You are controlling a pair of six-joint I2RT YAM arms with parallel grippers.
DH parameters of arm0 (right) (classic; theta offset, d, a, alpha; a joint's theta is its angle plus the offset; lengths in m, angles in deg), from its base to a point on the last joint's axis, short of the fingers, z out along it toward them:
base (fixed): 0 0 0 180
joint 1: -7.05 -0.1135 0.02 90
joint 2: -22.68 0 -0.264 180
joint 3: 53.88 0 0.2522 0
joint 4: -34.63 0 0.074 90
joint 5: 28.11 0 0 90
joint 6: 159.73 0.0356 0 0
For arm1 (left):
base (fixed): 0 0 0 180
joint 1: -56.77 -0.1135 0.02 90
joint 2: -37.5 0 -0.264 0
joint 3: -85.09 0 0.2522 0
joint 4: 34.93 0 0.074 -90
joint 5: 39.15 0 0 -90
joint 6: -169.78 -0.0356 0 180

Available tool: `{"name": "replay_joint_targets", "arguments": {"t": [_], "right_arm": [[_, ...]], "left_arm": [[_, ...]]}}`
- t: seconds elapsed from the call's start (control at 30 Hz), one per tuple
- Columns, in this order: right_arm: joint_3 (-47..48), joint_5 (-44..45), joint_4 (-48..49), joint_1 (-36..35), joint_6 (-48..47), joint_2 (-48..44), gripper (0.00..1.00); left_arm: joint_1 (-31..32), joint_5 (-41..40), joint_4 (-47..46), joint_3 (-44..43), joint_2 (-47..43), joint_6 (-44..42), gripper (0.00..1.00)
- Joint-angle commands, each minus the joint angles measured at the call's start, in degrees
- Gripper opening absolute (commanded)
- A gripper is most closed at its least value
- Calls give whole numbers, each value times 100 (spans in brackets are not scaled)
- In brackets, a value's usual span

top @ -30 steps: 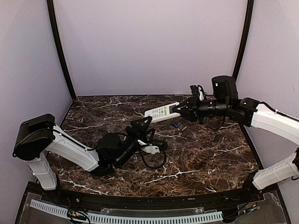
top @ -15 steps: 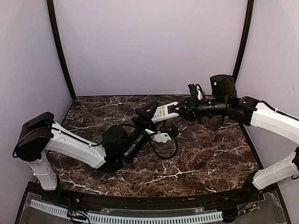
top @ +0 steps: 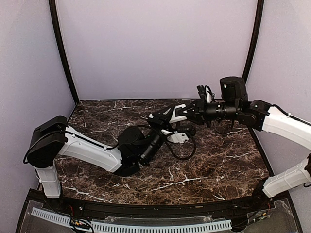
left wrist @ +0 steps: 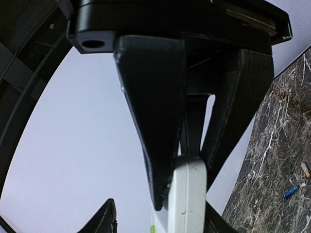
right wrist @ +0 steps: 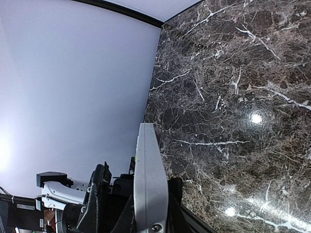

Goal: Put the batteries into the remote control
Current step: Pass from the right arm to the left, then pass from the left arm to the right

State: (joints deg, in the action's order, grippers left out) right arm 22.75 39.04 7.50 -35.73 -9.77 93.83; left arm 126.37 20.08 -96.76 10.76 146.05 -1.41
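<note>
Pinching the remote control (right wrist: 149, 179) in my right end effector (top: 187, 114); left end effector (left wrist: 184, 191) straddles its far end, grip unclear. Uneven pulling could twist it loose.

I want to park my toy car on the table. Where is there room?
Bare table at the front right, between the cable loop and the right arm, and in the back left corner behind the left arm. The middle back is crowded: both arms meet at the remote, with a battery lying nearby.
</note>
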Motion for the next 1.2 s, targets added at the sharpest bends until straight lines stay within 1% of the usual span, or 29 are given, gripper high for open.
{"name": "replay_joint_targets", "arguments": {"t": [0.0, 0.03, 0.07, 0.13, 0.27, 0.3, 0.4, 0.53, 0.57, 0.63, 0.67, 0.7, 0.73, 0.77, 0.8, 0.83, 0.87, 0.9, 0.93, 0.97, 1.0, 1.03, 1.07, 1.1, 1.13, 1.17], "right_arm": [[19, 53, 191, -72, -47, -188, 0], [17, 59, 186, -71, -54, -202, 0], [15, 68, 178, -79, -55, -215, 0], [18, 90, 180, -81, -56, -226, 0], [32, 105, 188, -89, -72, -226, 0], [46, 105, 193, -90, -80, -226, 0], [65, 114, 190, -98, -113, -229, 0], [87, 159, 366, -98, -262, -332, 0], [113, 173, 428, -98, -372, -365, 10], [261, 132, 478, -89, -781, -430, 34], [383, 75, 472, -82, -1097, -458, 44], [515, 6, 437, -70, -1417, -480, 54], [661, -49, 348, -59, -1730, -518, 61], [784, -91, 288, -43, -2062, -581, 69], [914, -149, 255, -27, -2368, -683, 75], [967, -216, 249, -2, -2703, -791, 80], [982, -298, 272, 17, -3024, -911, 83], [963, -401, 318, 38, -3320, -1030, 86], [914, -510, 392, 52, -3607, -1165, 88], [850, -667, 474, 68, -3852, -1292, 90], [757, -821, 572, 77, -4182, -1402, 91], [656, -958, 674, 79, -4328, -1501, 92], [547, -1095, 763, 80, -4564, -1571, 93], [448, -1219, 863, 88, -4727, -1629, 93], [352, -1346, 976, 86, -4837, -1654, 93], [256, -1473, 1112, 87, -4913, -1661, 93]], "left_arm": [[-37, -142, -428, -321, 111, -128, 48], [-40, -189, -478, -336, 137, -150, 42], [-49, -204, -494, -343, 143, -155, 39], [-52, -232, -514, -350, 155, -160, 29], [-59, -286, -557, -384, 155, -151, 16], [-60, -300, -567, -402, 157, -145, 14], [-61, -325, -608, -436, 157, -123, 1], [-61, -430, -723, -465, 141, -16, 0], [-61, -443, -758, -477, 127, 71, 0], [-61, -497, -703, -485, 33, 358, 0], [-57, -557, -602, -511, -129, 751, 0], [-55, -590, -231, -527, -232, 1016, 0], [-54, -580, 292, -530, -542, 1724, 0], [-64, -514, 621, -510, -746, 2166, 0], [-75, -247, 1331, -431, -1158, 3036, 0], [-124, -44, 1707, -399, -1392, 3538, 0], [-158, 477, 2480, -351, -1823, 4502, 0], [-257, 748, 2835, -342, -2011, 4957, 0], [-317, 1336, 3383, -323, -2327, 5770, 0], [-406, 1631, 3551, -310, -2465, 6110, 0], [-444, 2100, 3720, -252, -2687, 6652, 0], [-489, 2316, 3759, -226, -2776, 6867, 0], [-508, 2691, 3786, -174, -2936, 7261, 0], [-548, 3050, 3792, -161, -3002, 7461, 0], [-564, 3222, 3765, -155, -3096, 7796, 0], [-587, 3515, 3737, -160, -3121, 7944, 0]]}}
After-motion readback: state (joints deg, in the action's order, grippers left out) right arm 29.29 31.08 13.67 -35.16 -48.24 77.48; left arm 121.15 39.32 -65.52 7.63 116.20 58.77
